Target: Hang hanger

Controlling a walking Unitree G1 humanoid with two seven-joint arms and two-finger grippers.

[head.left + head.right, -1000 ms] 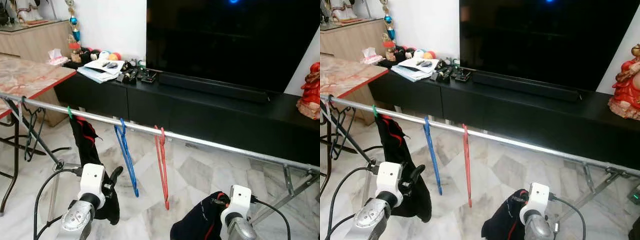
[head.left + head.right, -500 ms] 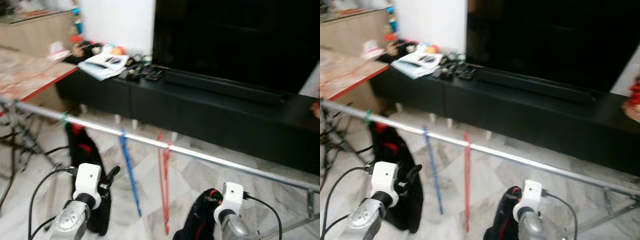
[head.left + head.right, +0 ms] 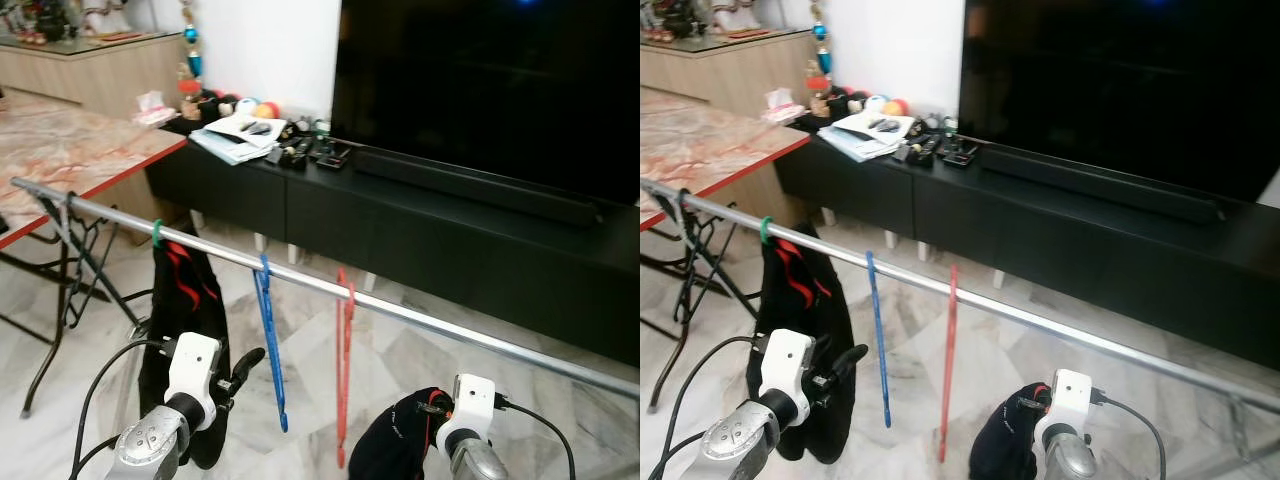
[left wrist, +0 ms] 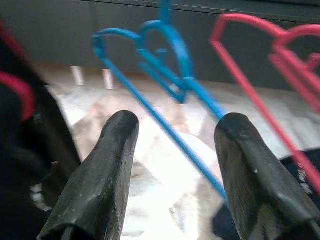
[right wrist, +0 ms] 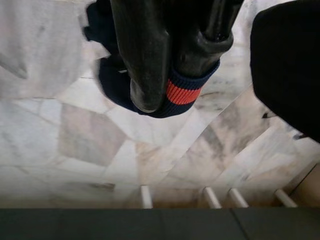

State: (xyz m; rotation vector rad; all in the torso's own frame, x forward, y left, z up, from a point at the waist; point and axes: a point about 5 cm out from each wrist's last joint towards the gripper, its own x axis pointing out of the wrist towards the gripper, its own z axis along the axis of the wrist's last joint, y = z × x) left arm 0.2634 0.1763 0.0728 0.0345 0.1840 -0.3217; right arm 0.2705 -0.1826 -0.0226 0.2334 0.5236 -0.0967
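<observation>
Since a second ago only the camera has swung. Right hand (image 5: pixel 170 95) pinches a dark garment (image 3: pixel 395 445) by its red-banded cuff: soft, light, apt to slip. Left hand (image 4: pixel 170 165) gapes empty near the blue hanger (image 3: pixel 270 345) on the rail (image 3: pixel 430 322); stiff, light plastic, best taken below the hook.

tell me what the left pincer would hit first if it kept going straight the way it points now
Most likely the blue plastic hanger on the silver metal rail. The left pincer is open, and that hanger sits between its fingers in the wrist view, nearer than the red plastic hanger beside it. Depth is hard to judge.
</observation>
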